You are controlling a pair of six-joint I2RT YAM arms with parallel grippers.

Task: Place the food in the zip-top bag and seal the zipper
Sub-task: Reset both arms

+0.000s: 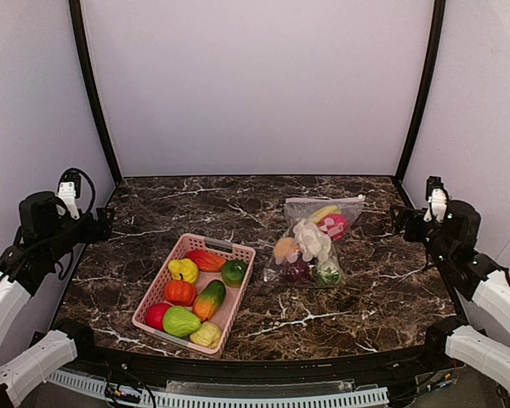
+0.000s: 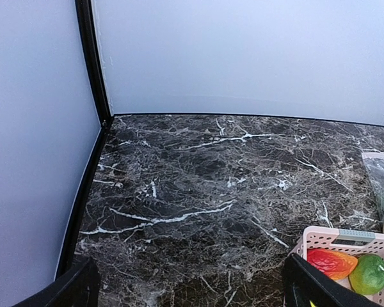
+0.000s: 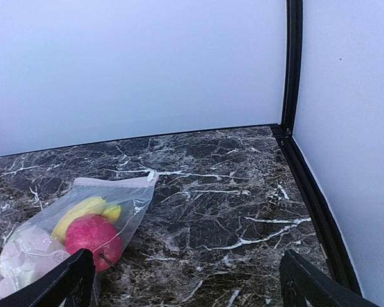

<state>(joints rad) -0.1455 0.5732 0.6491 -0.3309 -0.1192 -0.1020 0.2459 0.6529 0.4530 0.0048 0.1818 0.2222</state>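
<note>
I see the zip-top bag (image 1: 347,206) lying flat on the worktop (image 1: 365,297), near the pink basket (image 1: 150,304) on its right side, not touching it. Food (image 1: 285,248) sits inside the bag, a banana (image 1: 324,212), a red fruit (image 1: 334,227) and a cauliflower (image 1: 310,239) among it. The zipper (image 1: 325,201) runs along the bag's far edge, right of the basket's far end; I cannot tell whether it is pressed closed. More toy produce (image 1: 180,291) fills the basket. My left pincer (image 2: 192,291) hangs well left of the basket, spread wide and empty. My right pincer (image 3: 185,286) hangs well to the basket's right, past the bag, likewise spread and empty.
</note>
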